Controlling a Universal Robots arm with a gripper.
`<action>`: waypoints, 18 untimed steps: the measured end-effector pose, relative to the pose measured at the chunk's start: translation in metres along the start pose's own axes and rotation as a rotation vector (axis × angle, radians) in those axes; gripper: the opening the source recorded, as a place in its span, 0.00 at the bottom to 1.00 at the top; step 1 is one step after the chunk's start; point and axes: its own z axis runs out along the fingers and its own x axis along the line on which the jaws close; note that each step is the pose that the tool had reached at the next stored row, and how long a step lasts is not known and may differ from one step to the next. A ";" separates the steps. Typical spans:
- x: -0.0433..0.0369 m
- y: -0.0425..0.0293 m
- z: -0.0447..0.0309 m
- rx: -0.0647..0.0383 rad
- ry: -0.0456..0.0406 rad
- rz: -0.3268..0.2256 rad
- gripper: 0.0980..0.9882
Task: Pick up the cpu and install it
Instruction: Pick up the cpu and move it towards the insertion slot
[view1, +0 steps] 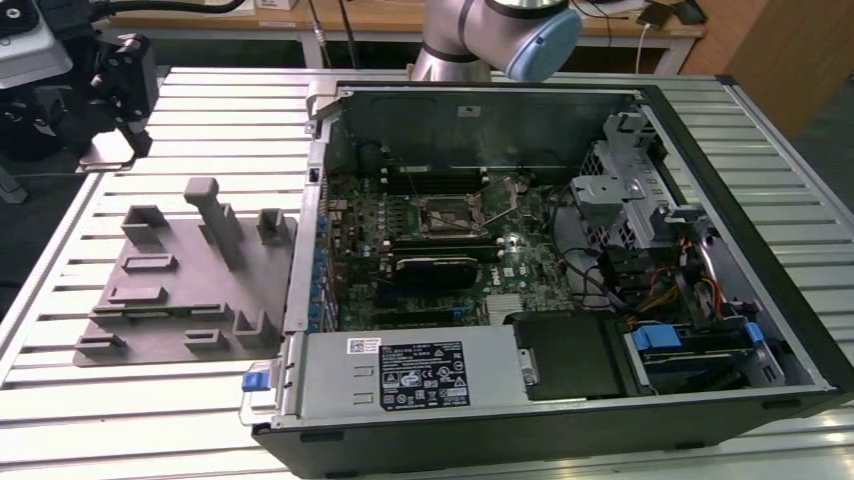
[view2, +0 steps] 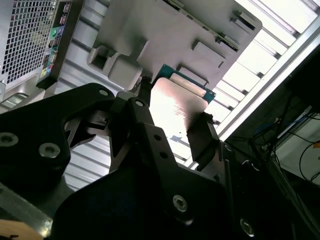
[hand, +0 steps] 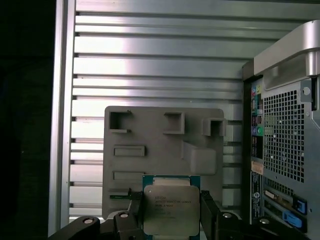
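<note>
The cpu (hand: 169, 211), a flat square chip with a silver top and a green edge, sits between my two black fingers (hand: 208, 212). My gripper (hand: 170, 217) is shut on it. In the second wrist view the cpu (view2: 176, 105) shines between the fingers (view2: 202, 135), held above the grey fixture tray (view2: 175, 35). In the exterior view my gripper (view1: 123, 85) hangs at the upper left, over the table's far corner. The open motherboard socket (view1: 447, 212) lies inside the computer case (view1: 747, 300), well to the exterior view's right of my gripper.
The grey fixture tray (view1: 187, 290) with raised posts and slots lies on the slatted metal table (view1: 134, 420). The case's rear panel (hand: 285, 140) stands close beside the tray. A black rectangular block (view1: 434, 268) sits below the socket. The robot arm (view1: 494, 30) rises behind the case.
</note>
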 end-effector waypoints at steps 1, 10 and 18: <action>-0.0017 0.0000 0.0000 0.000 0.0000 0.000 0.50; -0.0177 -0.0001 0.0004 0.000 0.0000 0.000 0.50; -0.0333 -0.0002 0.0007 0.000 0.0001 0.000 0.50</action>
